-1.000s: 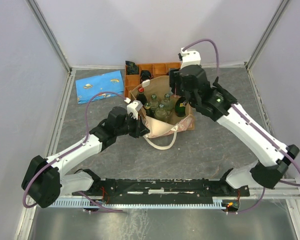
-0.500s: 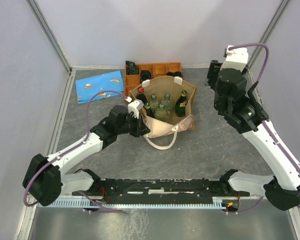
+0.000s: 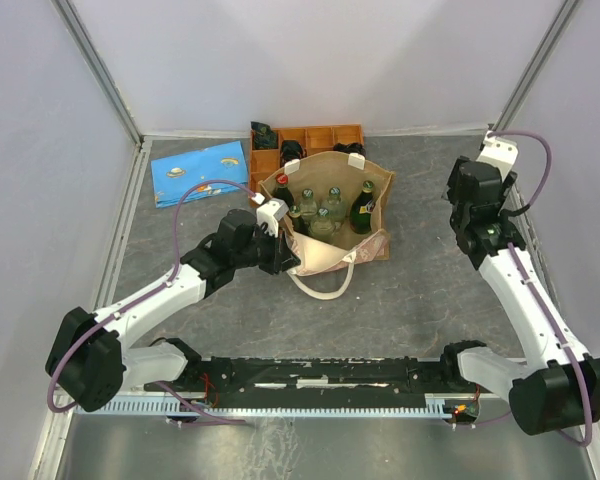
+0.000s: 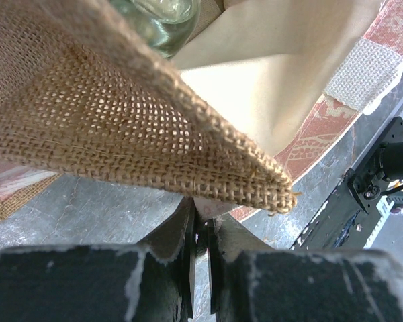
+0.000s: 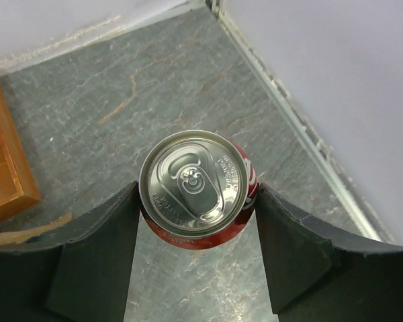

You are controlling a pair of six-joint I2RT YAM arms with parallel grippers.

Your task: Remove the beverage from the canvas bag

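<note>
The right gripper [image 5: 197, 209] is closed around a red can [image 5: 196, 185], its silver pull-tab top facing up, one finger [image 5: 114, 245] pressed to each side. Grey table [image 5: 121, 87] lies beneath the can; the can is held up clear of it. A corner of the wooden tray [image 5: 5, 181] sits off to this hand's left, and the canvas bag [image 3: 332, 258] is right up against it on the same side.

The left gripper [image 4: 200, 225] is pinched tight on the bag's coarse woven rim [image 4: 121, 127], just at its fingertips. Beyond that hand, glass bottles [image 3: 323, 212] stand upright inside the bag, with a blue cloth [image 3: 200, 172] further off.
</note>
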